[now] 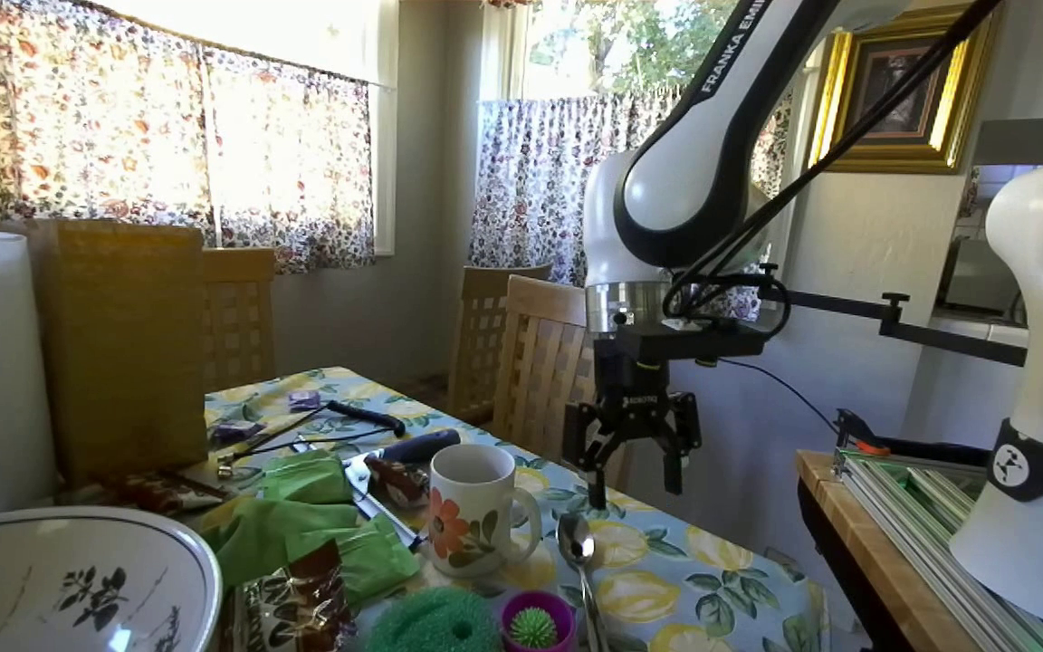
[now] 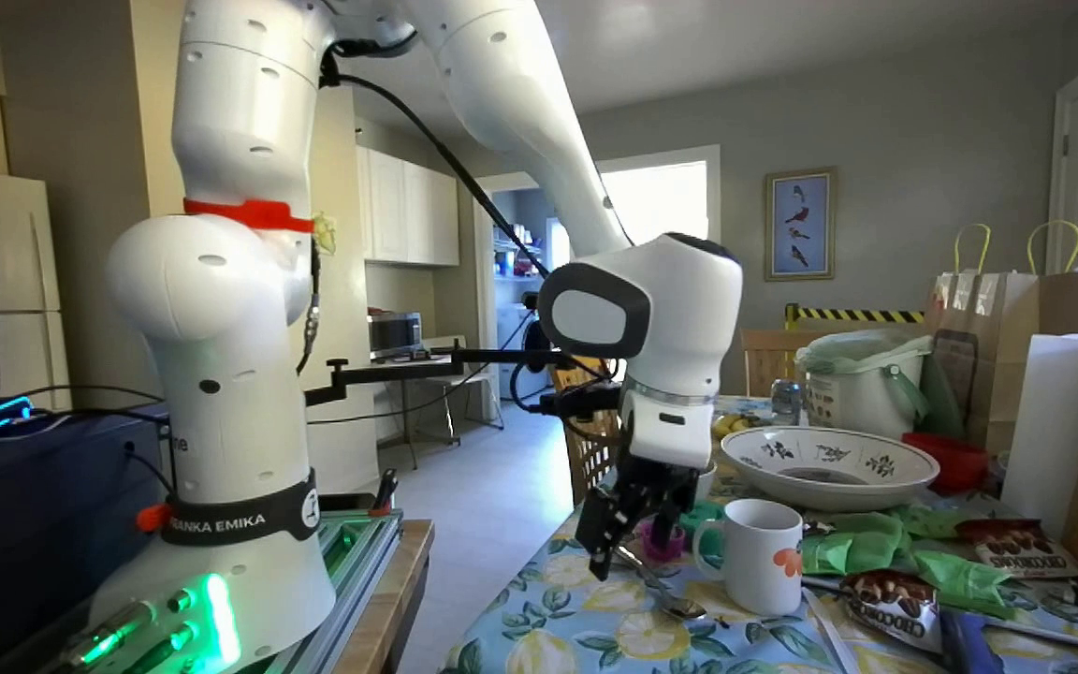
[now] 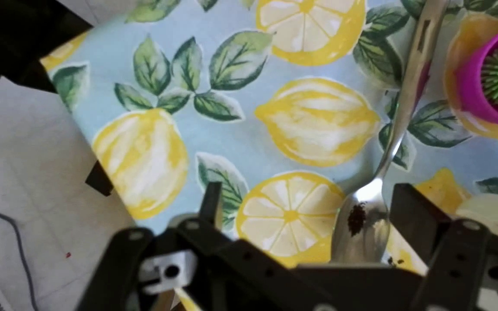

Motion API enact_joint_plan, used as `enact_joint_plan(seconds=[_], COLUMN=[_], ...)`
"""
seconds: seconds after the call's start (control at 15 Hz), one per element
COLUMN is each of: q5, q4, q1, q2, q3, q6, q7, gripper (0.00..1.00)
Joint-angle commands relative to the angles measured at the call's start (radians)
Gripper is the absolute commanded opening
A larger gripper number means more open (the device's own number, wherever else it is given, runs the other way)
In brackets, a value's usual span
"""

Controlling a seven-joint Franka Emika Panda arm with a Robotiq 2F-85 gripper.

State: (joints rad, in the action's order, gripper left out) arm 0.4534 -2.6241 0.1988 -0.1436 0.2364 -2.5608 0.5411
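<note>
Spread wide and holding nothing, the gripper (image 1: 636, 482) is hanging above the table (image 1: 666, 580), near its robot-side edge. Farther in, a mug (image 1: 474, 518) is standing; between mug and edge, a spoon (image 3: 397, 129) is lying. Lowering off-centre might be jabbing it or tipping the mug.

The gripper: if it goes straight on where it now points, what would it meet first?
Probably the spoon, or the tablecloth just beside it. The gripper points down, and the wrist view shows the spoon between its open fingers. Depth is unclear.
</note>
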Motion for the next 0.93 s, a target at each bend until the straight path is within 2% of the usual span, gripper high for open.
enact_joint_plan(seconds=[0.0,0.33,0.47,0.53,0.87], q5=[-0.123,-0.149,-0.231,-0.156,-0.201], q4=[-0.018,0.001,0.017,0.009,0.010], q1=[-0.074,-0.135,-0.164,-0.161,-0.177], q2=[0.167,0.330,0.353,0.319,0.352], q3=[-0.073,-0.174,-0.222,-0.213,-0.238], q6=[0.113,0.229,0.226,0.207,0.212], q7=[0.099,0.119,0.204,0.126,0.175], gripper=[1.00,1.00,1.00,1.00,1.00])
